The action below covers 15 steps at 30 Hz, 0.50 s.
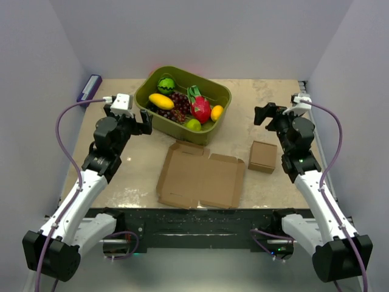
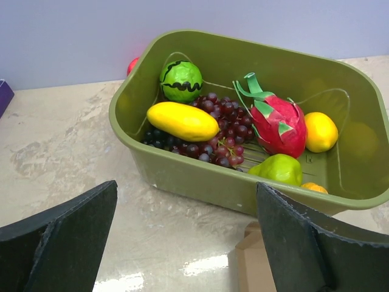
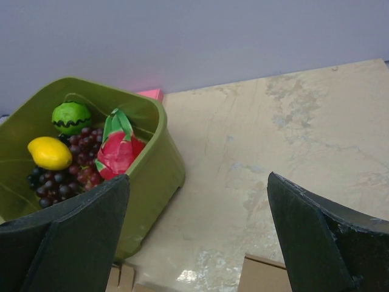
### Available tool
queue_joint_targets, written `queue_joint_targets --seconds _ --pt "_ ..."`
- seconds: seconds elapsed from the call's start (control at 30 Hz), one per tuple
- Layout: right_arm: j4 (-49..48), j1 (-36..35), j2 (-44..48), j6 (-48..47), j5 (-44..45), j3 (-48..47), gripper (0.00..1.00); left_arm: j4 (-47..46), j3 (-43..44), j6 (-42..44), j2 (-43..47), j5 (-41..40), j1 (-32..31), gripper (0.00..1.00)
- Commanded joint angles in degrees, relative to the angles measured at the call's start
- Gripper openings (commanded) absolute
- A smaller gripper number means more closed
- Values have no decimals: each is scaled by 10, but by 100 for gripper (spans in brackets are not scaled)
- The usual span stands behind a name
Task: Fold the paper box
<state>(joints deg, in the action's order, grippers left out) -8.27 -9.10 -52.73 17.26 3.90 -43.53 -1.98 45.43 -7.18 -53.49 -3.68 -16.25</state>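
Observation:
The paper box (image 1: 200, 176) lies flat and unfolded on the table near the front edge, a wide brown cardboard piece with creased panels and flaps. One corner of it shows in the left wrist view (image 2: 258, 267) and in the right wrist view (image 3: 121, 278). My left gripper (image 1: 141, 121) is open and empty, raised above the table left of the box's far corner. My right gripper (image 1: 265, 114) is open and empty, raised to the right, beyond the small cube.
A green bin (image 1: 182, 103) with toy fruit stands just behind the paper box; it also shows in the left wrist view (image 2: 182, 173) and right wrist view (image 3: 152, 176). A small closed cardboard cube (image 1: 262, 157) sits right of the paper box. A purple object (image 1: 89, 88) lies at the far left.

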Motion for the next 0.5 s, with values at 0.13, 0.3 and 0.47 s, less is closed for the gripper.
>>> queue_joint_targets --seconds 0.13,0.3,0.47 --pt "48 -69 -43 -19 -45 -62 99 -18 6 2 37 -18 0 100" --pt "81 -126 -52 -58 -42 -90 97 -23 2 2 39 -5 -1 100" --pt "135 -227 -90 -56 -22 -125 95 -23 0 1 38 -5 -1 100"
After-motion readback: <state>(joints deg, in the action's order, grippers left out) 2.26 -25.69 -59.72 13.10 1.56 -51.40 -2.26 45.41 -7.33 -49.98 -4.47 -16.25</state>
